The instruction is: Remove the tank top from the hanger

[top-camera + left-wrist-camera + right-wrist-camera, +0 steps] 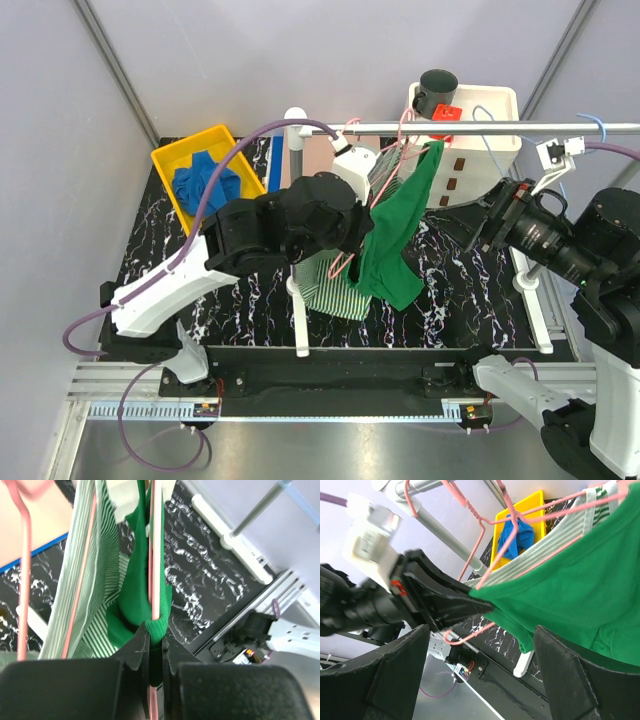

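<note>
green tank top (395,235): hangs mid-frame in the top view on a pink hanger (156,580) under the rail (520,127), above the tabletop (450,290) and just beside a striped garment (335,290).
left hand (155,639): pressed nearly together, pinching the top's ribbed edge; the hanger wire runs through the same gap.
right hand (480,630): spread wide, holding nothing.
handling: likely light, soft, stretchy knit; it may snag on the hanger.
hold: probably best on the cloth edge alone, clear of the wire.
</note>
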Robot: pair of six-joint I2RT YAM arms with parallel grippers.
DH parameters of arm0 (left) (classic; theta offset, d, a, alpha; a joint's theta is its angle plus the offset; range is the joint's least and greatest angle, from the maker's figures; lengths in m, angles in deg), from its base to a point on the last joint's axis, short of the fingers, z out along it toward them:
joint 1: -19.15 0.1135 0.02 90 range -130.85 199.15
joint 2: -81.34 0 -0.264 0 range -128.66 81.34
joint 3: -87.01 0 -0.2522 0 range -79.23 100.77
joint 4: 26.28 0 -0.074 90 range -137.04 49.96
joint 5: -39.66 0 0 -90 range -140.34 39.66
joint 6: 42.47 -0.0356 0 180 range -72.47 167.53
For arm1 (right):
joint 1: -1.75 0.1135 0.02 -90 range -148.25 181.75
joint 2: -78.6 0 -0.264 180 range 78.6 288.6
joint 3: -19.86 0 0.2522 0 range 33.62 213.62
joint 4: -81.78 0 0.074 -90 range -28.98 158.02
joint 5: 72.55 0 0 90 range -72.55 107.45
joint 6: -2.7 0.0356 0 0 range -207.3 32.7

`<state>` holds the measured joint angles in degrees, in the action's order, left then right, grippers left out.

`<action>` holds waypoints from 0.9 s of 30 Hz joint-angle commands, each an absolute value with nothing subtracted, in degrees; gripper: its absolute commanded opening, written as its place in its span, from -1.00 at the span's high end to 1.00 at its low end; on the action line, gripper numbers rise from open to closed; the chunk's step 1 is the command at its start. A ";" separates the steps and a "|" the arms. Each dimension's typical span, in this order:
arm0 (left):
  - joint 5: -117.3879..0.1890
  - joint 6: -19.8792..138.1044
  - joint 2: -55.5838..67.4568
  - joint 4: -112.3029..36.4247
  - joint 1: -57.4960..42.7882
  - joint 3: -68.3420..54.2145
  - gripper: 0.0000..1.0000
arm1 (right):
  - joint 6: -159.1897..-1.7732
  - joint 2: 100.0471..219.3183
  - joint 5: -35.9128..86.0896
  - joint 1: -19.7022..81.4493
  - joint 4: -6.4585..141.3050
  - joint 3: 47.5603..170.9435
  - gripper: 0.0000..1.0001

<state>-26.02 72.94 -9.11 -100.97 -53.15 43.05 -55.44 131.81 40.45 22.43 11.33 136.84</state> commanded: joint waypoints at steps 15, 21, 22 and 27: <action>-30.29 73.19 -14.72 -98.75 -49.07 58.32 1.00 | -53.99 129.58 36.96 22.66 9.49 135.48 -0.84; -32.23 73.81 -16.04 -100.33 -48.27 57.18 1.00 | -53.72 128.70 36.61 22.75 8.25 133.81 -0.84; -32.41 73.90 -16.04 -100.60 -48.27 57.00 1.00 | -53.63 128.61 36.61 22.67 8.17 133.64 -0.84; -35.21 74.51 -14.02 -100.78 -48.27 51.48 1.00 | -54.42 127.73 35.91 22.58 6.24 131.45 -0.84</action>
<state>-31.75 73.66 -16.54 -104.03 -48.40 54.80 -53.84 128.40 37.41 22.43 8.01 132.88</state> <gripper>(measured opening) 0.075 0.918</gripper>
